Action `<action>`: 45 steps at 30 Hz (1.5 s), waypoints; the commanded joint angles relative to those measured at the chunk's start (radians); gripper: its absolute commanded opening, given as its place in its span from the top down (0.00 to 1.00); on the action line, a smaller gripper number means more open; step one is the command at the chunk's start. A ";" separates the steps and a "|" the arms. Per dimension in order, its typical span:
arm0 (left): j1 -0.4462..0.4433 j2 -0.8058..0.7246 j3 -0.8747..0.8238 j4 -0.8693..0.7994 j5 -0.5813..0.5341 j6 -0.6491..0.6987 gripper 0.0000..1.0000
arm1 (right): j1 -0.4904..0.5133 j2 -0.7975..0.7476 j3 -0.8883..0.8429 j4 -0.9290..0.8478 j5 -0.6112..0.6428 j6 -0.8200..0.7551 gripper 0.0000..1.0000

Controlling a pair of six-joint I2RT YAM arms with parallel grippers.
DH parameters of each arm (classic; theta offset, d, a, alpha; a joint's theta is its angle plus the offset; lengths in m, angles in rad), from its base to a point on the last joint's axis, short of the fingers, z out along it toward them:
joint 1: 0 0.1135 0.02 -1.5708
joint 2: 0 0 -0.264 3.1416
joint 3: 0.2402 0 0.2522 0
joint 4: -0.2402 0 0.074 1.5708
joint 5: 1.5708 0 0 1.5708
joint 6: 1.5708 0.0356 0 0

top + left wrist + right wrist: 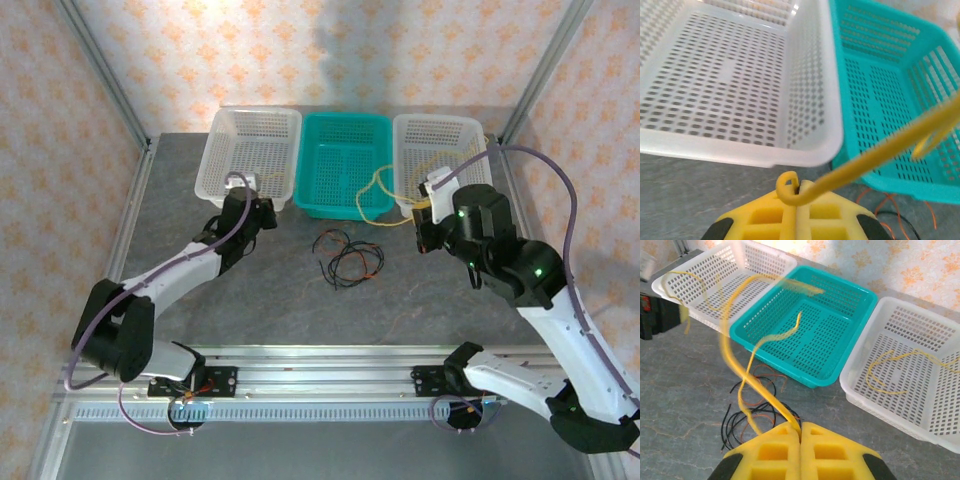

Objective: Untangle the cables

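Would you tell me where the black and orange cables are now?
In the top view, the black and orange cables lie centrally on the table, just in front of the teal basket.

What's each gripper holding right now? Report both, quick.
Left gripper: closed, pinching a yellow cable.
Right gripper: closed, gripping a yellow cable.

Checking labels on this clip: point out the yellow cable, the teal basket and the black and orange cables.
yellow cable (865, 161), left wrist view, middle of the taut stretch.
teal basket (335, 165), top view, bare floor.
black and orange cables (346, 262), top view, middle of the loops.
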 commanded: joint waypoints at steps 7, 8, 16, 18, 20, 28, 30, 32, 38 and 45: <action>0.039 -0.175 -0.034 -0.023 0.051 -0.001 1.00 | -0.018 0.072 -0.079 0.175 0.249 0.213 1.00; 0.038 -0.184 -0.032 -0.021 0.073 -0.003 1.00 | -0.031 0.102 -0.088 0.188 0.263 0.243 1.00; -0.052 -0.225 -0.033 0.018 0.144 -0.043 1.00 | -0.289 0.320 -0.104 0.329 0.095 0.331 1.00; -0.095 -0.217 -0.022 0.028 0.136 -0.054 1.00 | -0.350 0.350 -0.104 0.383 0.063 0.361 1.00; -0.139 -0.199 -0.010 0.042 0.127 -0.065 1.00 | -0.401 0.378 -0.102 0.439 0.028 0.386 1.00; -0.220 -0.117 0.020 0.111 0.144 -0.111 1.00 | -0.513 0.524 -0.096 0.638 -0.050 0.401 1.00; -0.235 -0.099 0.044 0.099 0.142 -0.109 1.00 | -0.541 0.586 -0.071 0.669 -0.081 0.398 1.00; -0.253 -0.088 0.059 0.100 0.142 -0.101 1.00 | -0.568 0.660 -0.030 0.683 -0.107 0.400 1.00; -0.278 -0.049 0.093 0.117 0.170 -0.108 1.00 | -0.624 0.862 0.061 0.692 -0.185 0.415 1.00; -0.281 -0.008 0.114 0.127 0.229 -0.092 1.00 | -0.633 0.905 0.046 0.675 -0.193 0.429 0.69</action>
